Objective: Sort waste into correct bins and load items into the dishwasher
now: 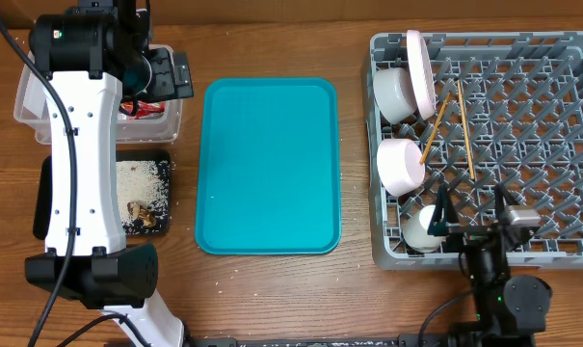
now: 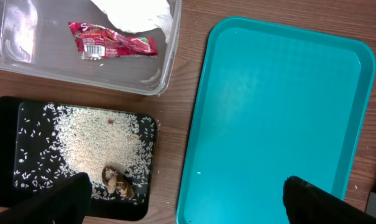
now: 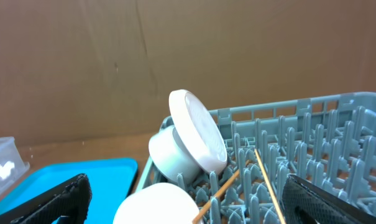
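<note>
While the wooden table (image 1: pixel 272 39) carries everything, the biggest piece on it is the grey dish rack (image 1: pixel 551 145) at the right, with the teal serving tray (image 1: pixel 269 164) lying bare to its left in the middle. Over the left edge stretches the white left arm (image 1: pixel 79 145); the left gripper (image 2: pixel 188 205) hangs above the seam between the teal tray and the bins, its fingers (image 2: pixel 69 199) spread wide and gripping nothing. The right gripper (image 1: pixel 472 217) hovers at the near left part of the rack, fingers (image 3: pixel 57 199) likewise wide apart and empty. At the far left sits the clear tub (image 2: pixel 169 56), and just nearer than it the shallow black tray (image 2: pixel 7 124). In the rack's left columns a pale pink plate (image 1: pixel 421 67) stands on edge, leaning on one bowl (image 1: pixel 397 93); a second bowl (image 1: pixel 402 164) lies nearer, then a white cup (image 1: pixel 426 229) by the near corner. Two chopsticks (image 1: pixel 464 130) rest slanted across the pegs just right of the bowls. Inside the tub lie the crumpled tissue (image 2: pixel 138 15) and the red wrapper (image 2: pixel 113 45). Rice grains (image 2: pixel 94 140) cover the black tray, with brown scraps (image 2: pixel 118 180) at their near edge.
</note>
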{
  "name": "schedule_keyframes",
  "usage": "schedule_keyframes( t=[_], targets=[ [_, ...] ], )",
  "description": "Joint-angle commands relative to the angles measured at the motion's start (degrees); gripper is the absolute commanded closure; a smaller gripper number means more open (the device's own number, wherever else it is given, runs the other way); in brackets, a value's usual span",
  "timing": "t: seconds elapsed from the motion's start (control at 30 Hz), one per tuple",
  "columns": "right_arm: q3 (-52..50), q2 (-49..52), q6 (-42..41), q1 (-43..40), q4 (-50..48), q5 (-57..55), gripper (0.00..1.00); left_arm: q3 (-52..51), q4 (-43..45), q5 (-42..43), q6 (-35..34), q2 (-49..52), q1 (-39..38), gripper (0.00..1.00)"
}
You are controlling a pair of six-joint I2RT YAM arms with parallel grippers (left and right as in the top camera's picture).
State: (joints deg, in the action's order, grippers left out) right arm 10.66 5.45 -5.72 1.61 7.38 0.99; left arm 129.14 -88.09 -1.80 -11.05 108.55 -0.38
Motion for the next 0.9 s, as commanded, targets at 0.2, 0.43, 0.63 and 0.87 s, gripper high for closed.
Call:
schedule_keyframes(
  t=[0.2, 0.43, 0.63, 0.87],
  targets=[
    [-7.41, -5.31, 0.35, 0.59, -1.01, -0.9, 0.0, 0.59, 0.07, -0.26, -0.79, 0.31, 0.0, 0.0],
    [-10.21, -5.31, 0.28, 0.63, -2.6, -0.9, 0.0, 0.59, 0.09, -0.26, -0.79, 0.31, 0.0, 0.0],
    [-10.21, -5.31, 0.13, 0.63, -2.69, -0.87, 0.0, 0.59, 0.07, -0.26, -0.79, 0.31, 0.0, 0.0],
    [-10.19, -5.29, 0.13, 0.63, -2.64, -0.87, 0.0, 0.59, 0.07, -0.26, -0.79, 0.31, 0.0, 0.0]
  ],
)
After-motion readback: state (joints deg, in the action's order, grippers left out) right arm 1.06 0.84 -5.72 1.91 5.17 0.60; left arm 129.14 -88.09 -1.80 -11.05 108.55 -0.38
